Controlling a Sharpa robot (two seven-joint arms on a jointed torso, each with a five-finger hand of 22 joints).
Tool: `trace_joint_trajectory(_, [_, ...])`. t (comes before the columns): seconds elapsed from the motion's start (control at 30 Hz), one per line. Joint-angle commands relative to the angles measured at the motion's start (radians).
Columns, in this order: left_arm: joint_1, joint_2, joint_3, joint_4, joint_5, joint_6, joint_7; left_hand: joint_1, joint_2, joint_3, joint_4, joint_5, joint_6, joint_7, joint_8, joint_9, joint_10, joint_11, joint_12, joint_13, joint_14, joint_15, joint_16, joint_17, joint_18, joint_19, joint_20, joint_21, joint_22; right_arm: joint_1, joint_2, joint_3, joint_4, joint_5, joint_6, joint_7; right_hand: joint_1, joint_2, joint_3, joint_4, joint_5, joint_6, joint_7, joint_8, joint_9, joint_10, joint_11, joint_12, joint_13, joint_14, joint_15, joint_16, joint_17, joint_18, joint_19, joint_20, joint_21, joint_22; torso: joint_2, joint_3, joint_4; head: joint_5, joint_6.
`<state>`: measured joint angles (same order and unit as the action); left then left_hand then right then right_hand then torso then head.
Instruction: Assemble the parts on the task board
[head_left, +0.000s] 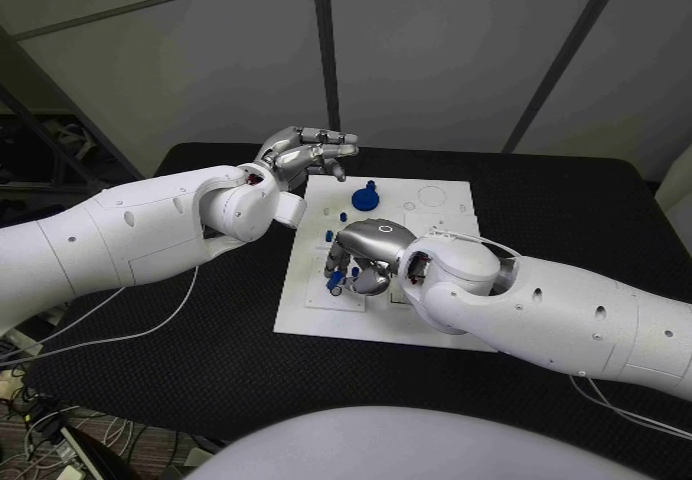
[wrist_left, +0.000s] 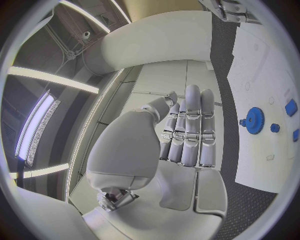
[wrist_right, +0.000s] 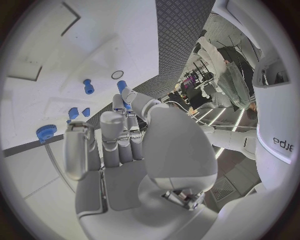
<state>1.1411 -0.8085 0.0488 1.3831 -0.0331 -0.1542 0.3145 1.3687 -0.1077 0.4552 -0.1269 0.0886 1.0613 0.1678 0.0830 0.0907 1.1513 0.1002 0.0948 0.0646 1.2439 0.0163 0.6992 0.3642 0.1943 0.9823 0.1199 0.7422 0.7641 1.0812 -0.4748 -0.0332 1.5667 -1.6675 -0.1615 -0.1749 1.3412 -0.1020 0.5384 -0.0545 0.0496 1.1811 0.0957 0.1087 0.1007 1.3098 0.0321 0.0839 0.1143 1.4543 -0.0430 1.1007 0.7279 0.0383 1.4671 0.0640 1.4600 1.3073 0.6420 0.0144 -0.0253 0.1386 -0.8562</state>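
1. On the black counter (head_left: 173, 380), the white task board (head_left: 433, 215) lies in the middle, with small blue parts spread over it.
2. Blue gear (head_left: 366, 200) sits on the board's far half, with a small blue piece just beyond it; the left wrist view shows the same gear (wrist_left: 254, 120) with three smaller blue pieces beside it.
3. Left robot hand (head_left: 306, 155): raised over the board's far-left corner, fingers together and extended, grasping nothing.
4. Right robot hand (head_left: 361, 262): low over the board's near-left area, fingers curled downward around a small blue peg (head_left: 336, 281). Looks pinched, but contact is partly hidden; cannot tell for certain.
5. Handling, judged: parts look like rigid moulded plastic, light, smooth, so prone to slip or tip. Take pegs by the shank; take the gear by its toothed rim.
6. Obstructions: the right forearm covers the board's near-right corner; loose white cables (head_left: 101, 335) lie on the counter beside the left arm, clear of the board.
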Motion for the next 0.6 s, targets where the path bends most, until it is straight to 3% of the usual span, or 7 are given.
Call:
trace_joint_trajectory(0.03, [0.001,0.0,0.001,0.0,0.002,0.012,0.001,0.002,0.008,-0.004,-0.002,-0.005,0.001,0.005,-0.003,0.001,-0.001,0.006,-0.002,0.002,-0.003,0.001,-0.004,-0.002,-0.011,-0.008,0.0,-0.004,-0.001,0.001,0.005,-0.001,-0.003,-0.022,0.044,0.0,-0.01,0.004,-0.007,0.0,0.004,0.003,0.004,0.003,0.042,-0.001,0.002,-0.003,0.001,-0.004,-0.006,-0.002,0.001,-0.012,0.058,-0.005,0.005,0.184,0.0,0.0004,-0.0008,0.0,-0.003])
trace_joint_trajectory(0.6, [0.001,-0.001,0.0,-0.001,0.002,0.012,0.0,0.002,0.008,-0.004,-0.002,-0.005,0.001,0.005,-0.003,0.001,-0.001,0.006,-0.002,0.002,-0.003,0.001,-0.004,-0.002,-0.011,-0.008,0.0,-0.004,-0.001,0.0,0.005,-0.002,-0.004,-0.056,0.083,-0.019,-0.011,0.004,-0.008,0.001,0.004,0.003,0.004,0.002,0.043,-0.001,0.003,-0.005,0.001,-0.004,-0.006,-0.001,0.001,-0.012,0.059,-0.005,0.006,0.185,-0.001,-0.0002,-0.0004,0.001,-0.008])
